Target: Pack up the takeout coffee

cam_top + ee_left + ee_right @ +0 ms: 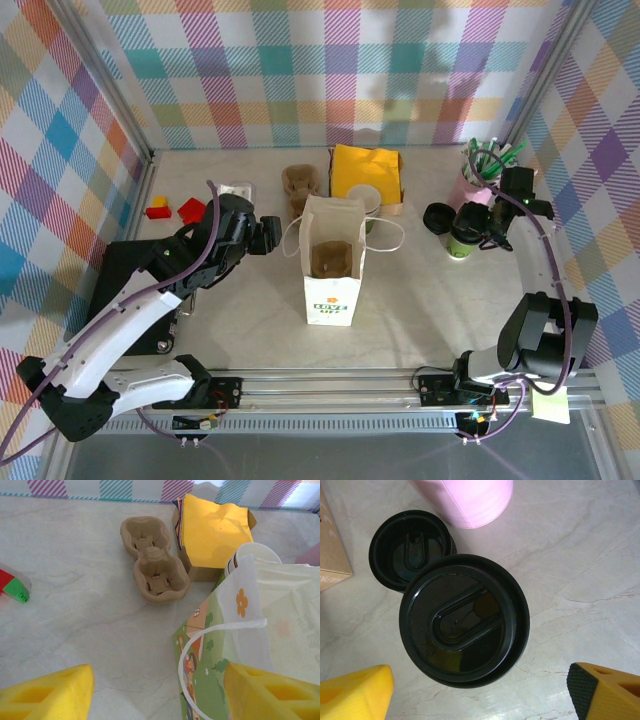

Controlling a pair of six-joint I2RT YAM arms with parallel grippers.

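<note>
Brown pulp tray [152,560] beside yellow napkin stack [215,527]; pink holder [478,188] (straws [488,155] inside) right.

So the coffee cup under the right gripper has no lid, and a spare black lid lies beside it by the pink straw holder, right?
No: the coffee cup has a black lid on, as the right wrist view shows. It does sit under the right gripper, with a spare black lid beside it by the pink straw holder.

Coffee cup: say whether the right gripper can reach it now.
Probably yes. The right gripper hangs above the coffee cup, jaws open to either side of its lid. The spare black lid and pink holder sit close, but outside the fingers' line.
</note>
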